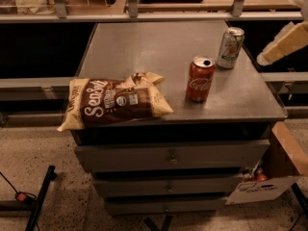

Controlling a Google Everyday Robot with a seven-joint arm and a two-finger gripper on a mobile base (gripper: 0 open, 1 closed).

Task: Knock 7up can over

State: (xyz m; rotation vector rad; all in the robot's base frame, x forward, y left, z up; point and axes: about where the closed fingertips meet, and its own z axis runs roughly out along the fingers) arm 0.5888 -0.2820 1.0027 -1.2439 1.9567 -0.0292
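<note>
1. Your gripper shows as a cream, tapered shape at the upper right edge of the frame. It is off the cabinet's right side and partly cut off by the border. You cannot tell how wide it stands or whether it holds anything.
2. Nearest to it is the silvery-white 7up can with green lettering. It stands upright near the back right corner of the grey metal cabinet top, apart from the gripper.
3. Just down-left of that can, and apart from it, stands the red Coca-Cola can. It is upright, and its lid shows a dark opening.
4. Further left, the brown and yellow snack bag lies flat at the front left of the top, with its left end hanging over the edge.
5. Below the top, you see the grey drawers all pushed shut.
6. At the lower right of the frame, a cardboard box sits on the floor against the cabinet. Something small and red shows inside, and you cannot tell what it is.
</note>
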